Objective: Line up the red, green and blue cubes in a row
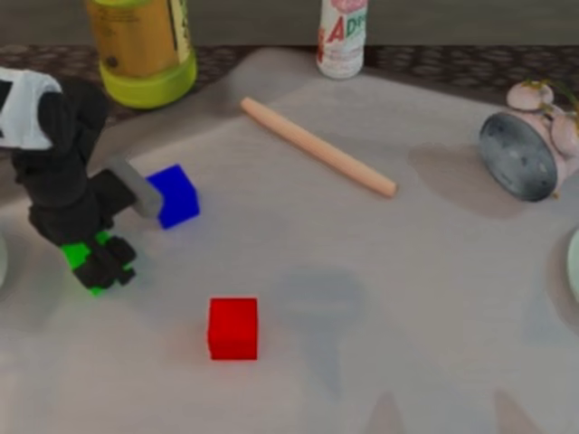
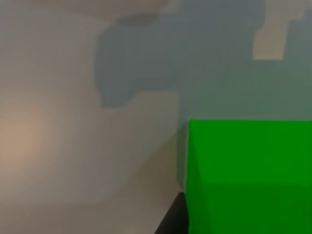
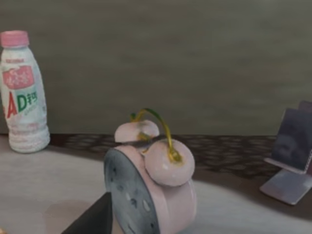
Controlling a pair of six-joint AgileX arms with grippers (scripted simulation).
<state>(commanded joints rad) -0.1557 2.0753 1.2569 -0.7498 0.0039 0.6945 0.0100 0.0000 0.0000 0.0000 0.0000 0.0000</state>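
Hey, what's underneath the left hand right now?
The green cube sits under the left hand, only its edges showing in the top view. Most of its top is covered.

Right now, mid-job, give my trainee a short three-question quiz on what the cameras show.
1. True or false: the red cube touches the blue cube.
2. Which cube sits at the left gripper? A red, B green, C blue.
3. Fill in: the long tan thing lying between the blue cube and the alarm clock is a wooden ____.

Key: 1 false, they lie apart. 2 B, the green cube, filling the lower right corner of the left wrist view. 3 rod.
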